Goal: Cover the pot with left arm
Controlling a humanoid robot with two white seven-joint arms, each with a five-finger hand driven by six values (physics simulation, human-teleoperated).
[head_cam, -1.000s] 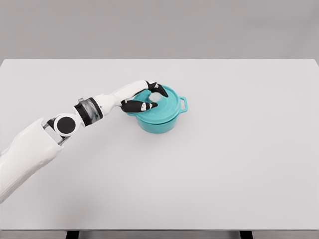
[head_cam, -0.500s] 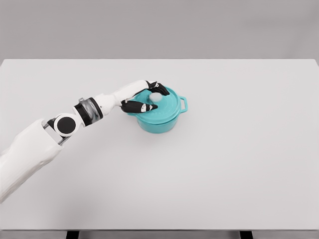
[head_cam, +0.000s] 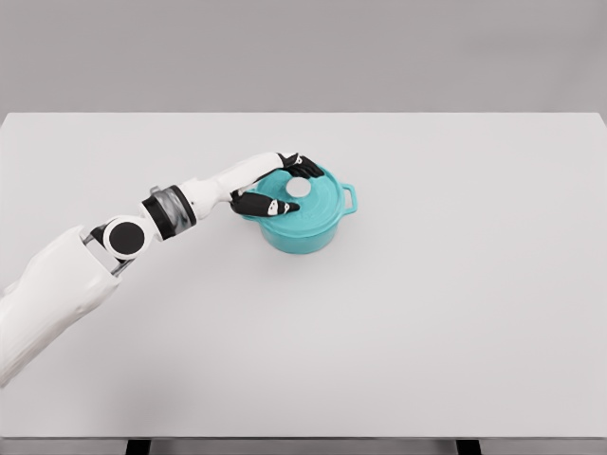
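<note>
A teal pot (head_cam: pixel 305 230) stands near the middle of the white table (head_cam: pixel 427 313), with a side handle (head_cam: pixel 350 198) on its right. A teal lid (head_cam: pixel 318 197) with a white knob (head_cam: pixel 299 188) lies flat on the pot. My left hand (head_cam: pixel 287 183) hovers at the lid's left edge, its black fingertips (head_cam: pixel 308 170) spread on either side of the knob and no longer touching it. The thumb (head_cam: pixel 268 205) lies over the lid's left rim. The left arm reaches in from the lower left.
The fingers have opened away from the white knob, which now shows fully. The hand has stayed in the same place. The lid stays on the pot.
</note>
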